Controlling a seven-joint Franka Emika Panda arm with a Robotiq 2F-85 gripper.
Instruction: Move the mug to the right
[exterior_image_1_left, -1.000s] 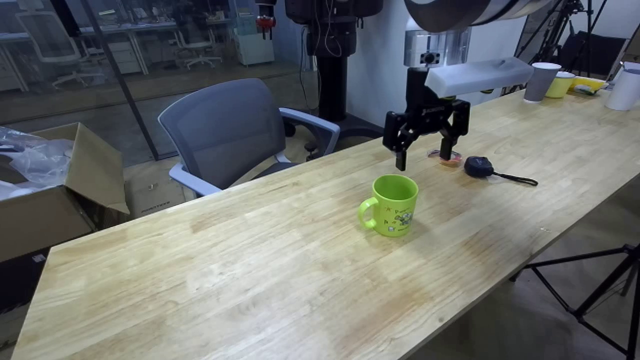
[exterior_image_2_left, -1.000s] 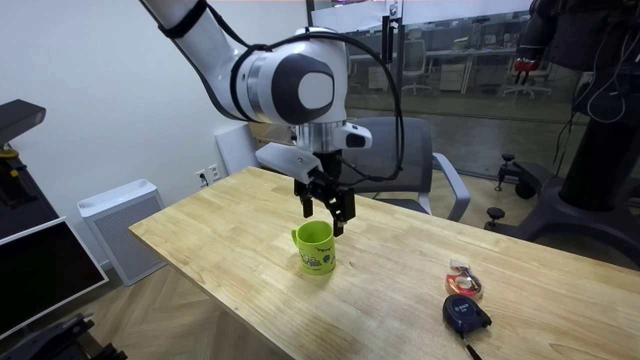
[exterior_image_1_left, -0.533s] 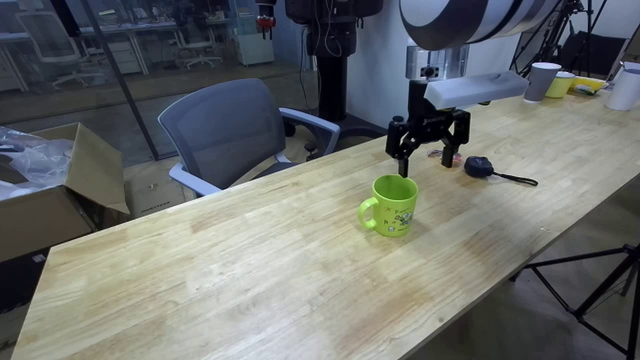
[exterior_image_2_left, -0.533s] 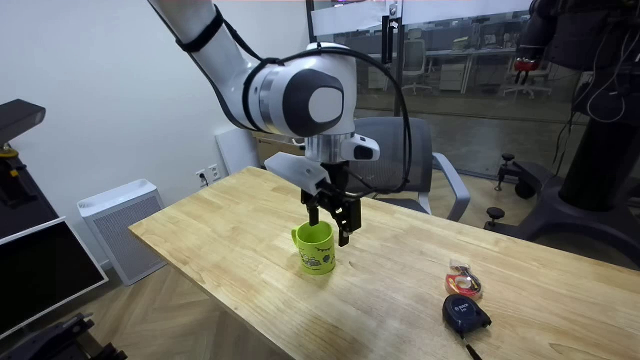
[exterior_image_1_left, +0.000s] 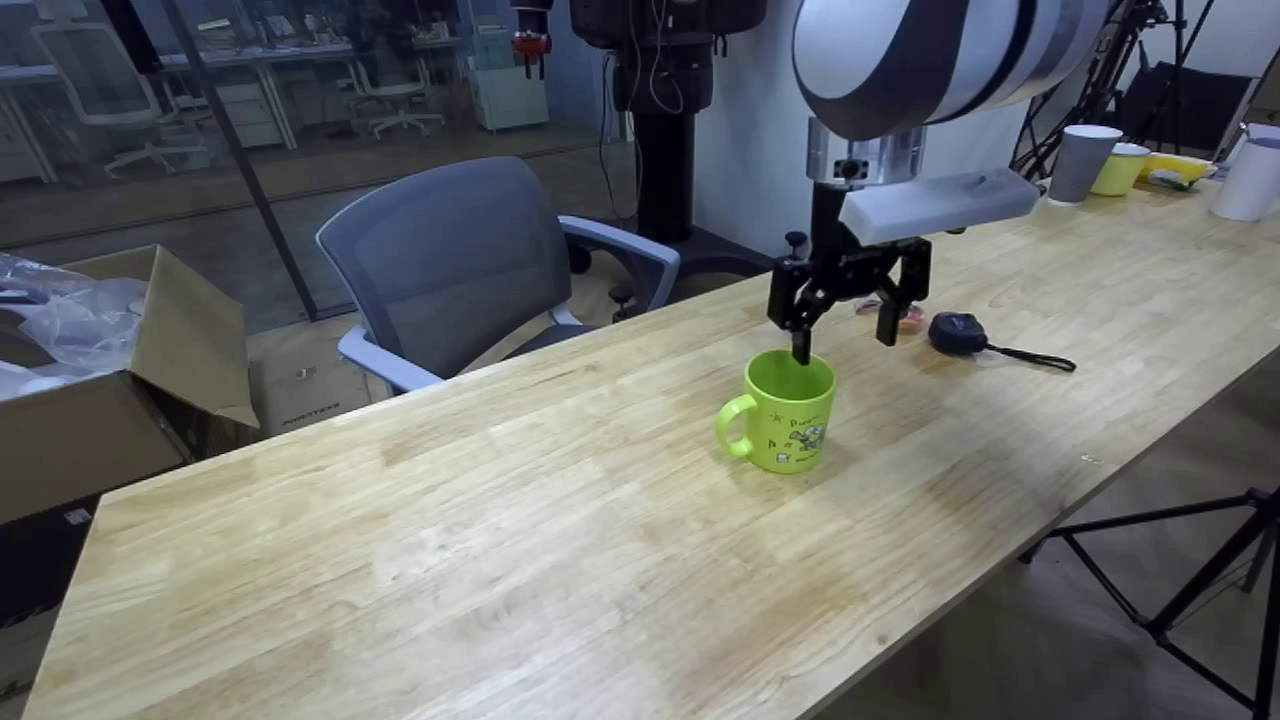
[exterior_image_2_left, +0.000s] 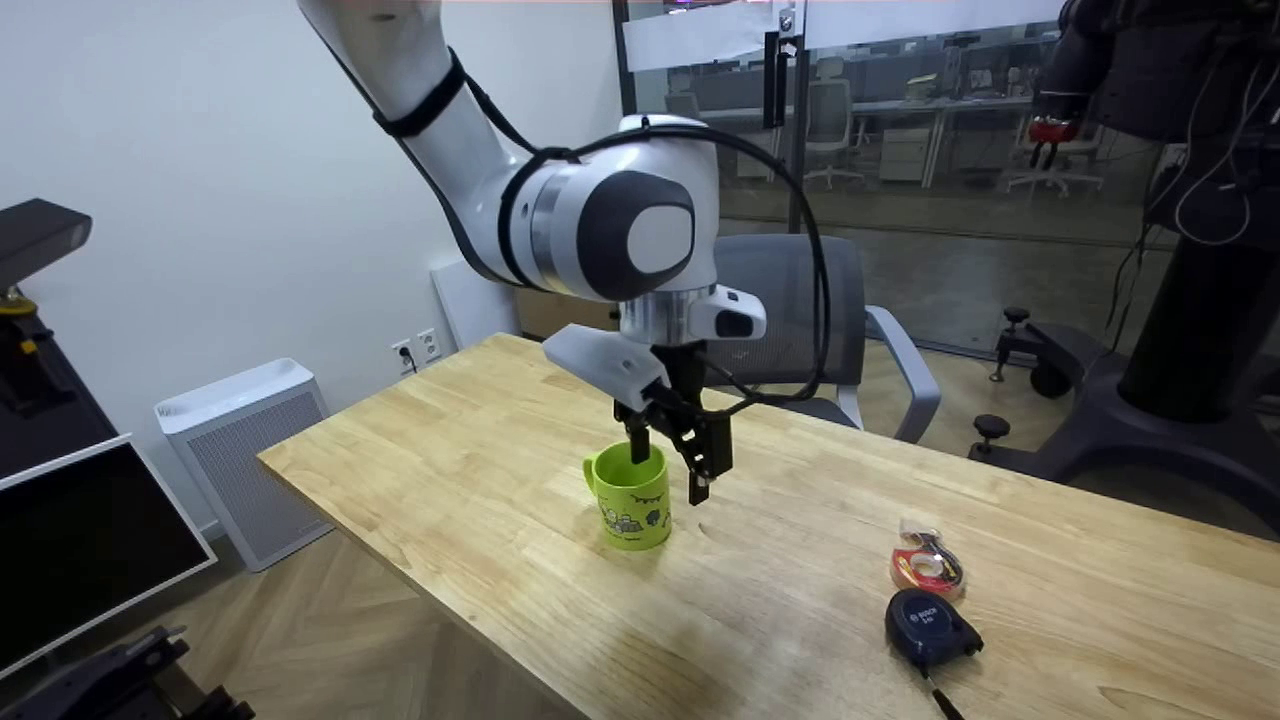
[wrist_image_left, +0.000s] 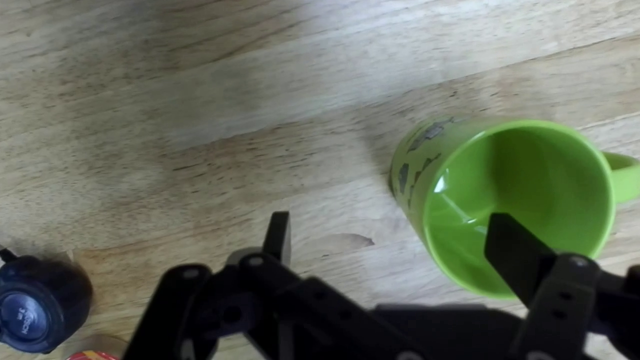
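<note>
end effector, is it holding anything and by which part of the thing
Nothing is held: the end effector is open, with one finger over or inside the mouth of the lime-green mug and the other outside it.

The glossy, round, lime-green mug (wrist_image_left: 515, 185) has its handle cropped by the wrist view's right edge and part of its rim hidden by the black two-fingered claw (wrist_image_left: 390, 217) — the rounded dark-blue tape measure (wrist_image_left: 45, 302) is cropped at the left.
</note>
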